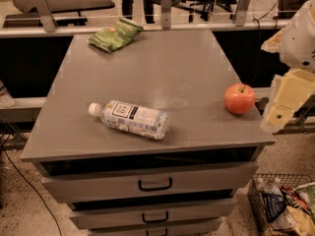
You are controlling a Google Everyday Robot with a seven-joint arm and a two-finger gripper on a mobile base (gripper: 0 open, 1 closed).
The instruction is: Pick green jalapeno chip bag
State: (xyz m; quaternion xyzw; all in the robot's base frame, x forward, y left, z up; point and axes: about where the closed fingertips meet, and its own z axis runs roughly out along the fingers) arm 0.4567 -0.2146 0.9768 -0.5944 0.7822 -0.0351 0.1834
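Note:
The green jalapeno chip bag lies flat at the far left corner of the grey cabinet top. It is bright green and crinkly, with pale print. My gripper hangs at the right edge of the view, beside the cabinet's front right corner and just right of a red apple. It is far from the bag and holds nothing that I can see.
A clear water bottle with a white label lies on its side near the front of the top. The cabinet has several drawers below. A wire basket of items stands on the floor at the lower right. A rail runs behind the cabinet.

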